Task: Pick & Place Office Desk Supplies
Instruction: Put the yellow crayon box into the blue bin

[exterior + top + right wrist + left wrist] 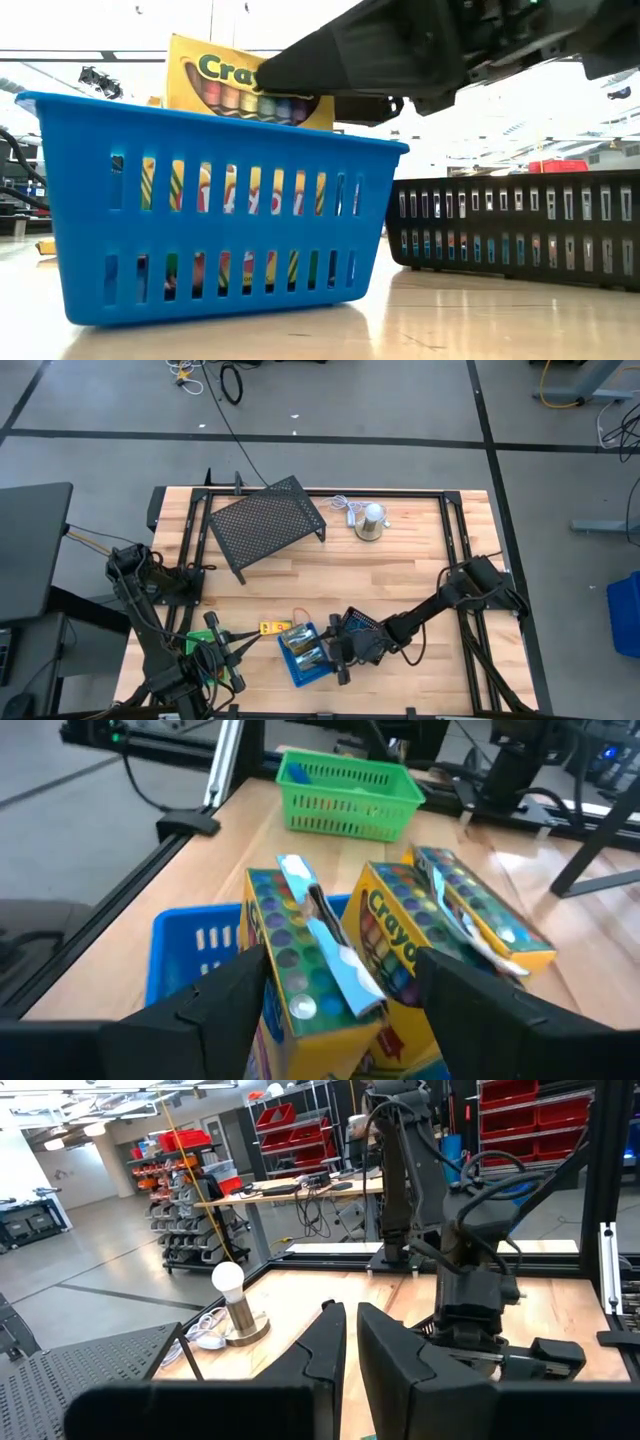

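Looking down from above, my right gripper [338, 652] hangs spread wide over the blue tray [303, 656] while my left gripper [222, 650] waits clenched and empty; from my wrist, the crayon boxes [300, 945] stand inside, light, crushable cardboard, best pinched across flat faces.

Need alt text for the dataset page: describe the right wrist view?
The open right gripper straddles a yellow crayon box standing in a blue slotted plastic tray. A second yellow crayon box leans beside it; a green slotted plastic tray sits farther off on the wooden table.
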You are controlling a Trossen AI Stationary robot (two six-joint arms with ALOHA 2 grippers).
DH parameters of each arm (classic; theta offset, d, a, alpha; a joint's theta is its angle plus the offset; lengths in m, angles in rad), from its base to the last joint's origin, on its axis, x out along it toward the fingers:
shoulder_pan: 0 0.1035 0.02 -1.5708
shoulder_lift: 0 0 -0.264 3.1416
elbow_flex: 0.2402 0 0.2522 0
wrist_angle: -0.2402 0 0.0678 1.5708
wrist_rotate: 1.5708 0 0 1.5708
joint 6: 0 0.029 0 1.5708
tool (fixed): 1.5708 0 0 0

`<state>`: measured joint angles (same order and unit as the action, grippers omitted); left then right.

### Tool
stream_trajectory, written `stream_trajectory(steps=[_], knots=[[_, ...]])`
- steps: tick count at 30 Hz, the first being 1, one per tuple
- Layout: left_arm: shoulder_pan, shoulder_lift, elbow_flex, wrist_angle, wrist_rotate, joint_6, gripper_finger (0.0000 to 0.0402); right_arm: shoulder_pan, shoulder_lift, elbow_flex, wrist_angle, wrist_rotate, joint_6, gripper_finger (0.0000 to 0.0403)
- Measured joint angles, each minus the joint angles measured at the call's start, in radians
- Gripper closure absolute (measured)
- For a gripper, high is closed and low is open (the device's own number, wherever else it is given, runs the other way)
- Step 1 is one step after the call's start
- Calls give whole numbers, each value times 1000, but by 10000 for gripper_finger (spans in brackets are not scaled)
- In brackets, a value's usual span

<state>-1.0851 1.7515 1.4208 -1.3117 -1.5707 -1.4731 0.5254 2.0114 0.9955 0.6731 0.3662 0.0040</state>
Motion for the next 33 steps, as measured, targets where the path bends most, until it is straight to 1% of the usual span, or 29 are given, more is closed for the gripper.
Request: stream_trajectory(steps=[4, 10, 15, 17, 19, 21, 23, 25, 26, 27, 30, 33], knots=[[0, 0, 0, 0, 0, 0, 363, 26, -6, 0, -23, 32, -5, 140], [0, 0, 0, 0, 0, 0, 363, 75, -30, 0, -20, 178, -101, 140], [0, 0, 0, 0, 0, 0, 363, 77, -77, 0, -53, 196, -98, 140], [0, 0, 0, 3, 1, 0, 363, 92, -96, 0, -72, 196, -103, 146], [-2, 0, 0, 4, 1, 0, 363, 112, -115, 0, -99, 163, -97, 167], [-2, 0, 0, 4, 2, 0, 363, 128, -132, 9, -161, 127, -67, 208], [-2, 0, 0, 5, 3, 0, 363, 138, -133, 50, -253, 90, -45, 269], [-2, 0, 0, 5, 3, 0, 363, 148, -125, 103, -353, 64, -46, 348], [-2, 0, 0, 5, 3, 0, 363, 151, -112, 138, -391, 44, -53, 375], [-2, 0, 0, 5, 3, 0, 363, 153, -103, 166, -435, 33, -65, 386], [-2, 0, 0, 5, 3, 0, 363, 152, -65, 262, -584, -3, -91, 397], [-2, 1, 0, 5, 4, 0, 363, 133, -21, 341, -682, -11, -122, 399]])
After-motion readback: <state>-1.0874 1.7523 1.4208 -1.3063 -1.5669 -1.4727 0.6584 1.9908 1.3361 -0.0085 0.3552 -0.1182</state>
